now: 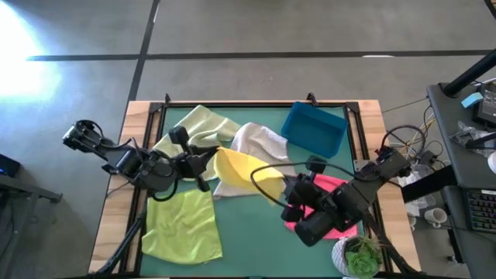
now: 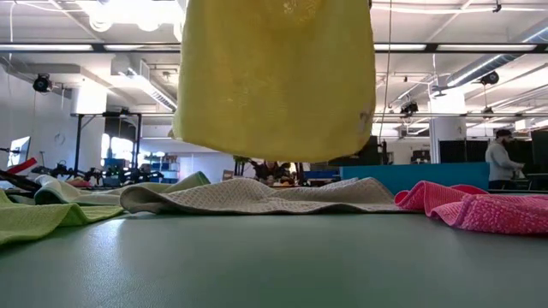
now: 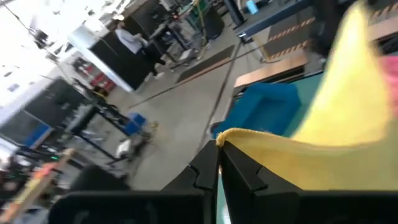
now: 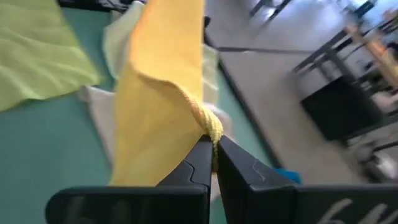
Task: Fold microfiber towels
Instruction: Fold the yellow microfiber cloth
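Observation:
The yellow towel [image 1: 242, 172] hangs in the air between my two grippers; in the low view [image 2: 274, 77] its lower edge is clear of the table. My left gripper [image 1: 215, 157] is shut on its left end and my right gripper [image 1: 280, 184] on its right end. The lime green towel [image 1: 182, 225] lies flat at the near left. The pale green towel [image 1: 201, 124] and the light grey towel [image 1: 260, 139] lie crumpled at the back. The hot pink towel [image 1: 335, 203] lies under my right arm. My left gripper [image 3: 219, 155] pinches a corner of the yellow towel [image 3: 222, 135] between its two fingertips. The cloth spreads away from the corner, lifted clear of the table. My right gripper [image 4: 213, 152] pinches a bunched hemmed corner of the yellow towel [image 4: 211, 129] between its fingertips. The cloth hangs from it, clear of the table.
A blue rectangular bin [image 1: 314, 128] stands at the back right. A small potted plant [image 1: 360, 256] stands at the near right corner. Bare green mat [image 1: 256, 232] lies at the near middle. A person [image 2: 497, 161] stands far off in the room.

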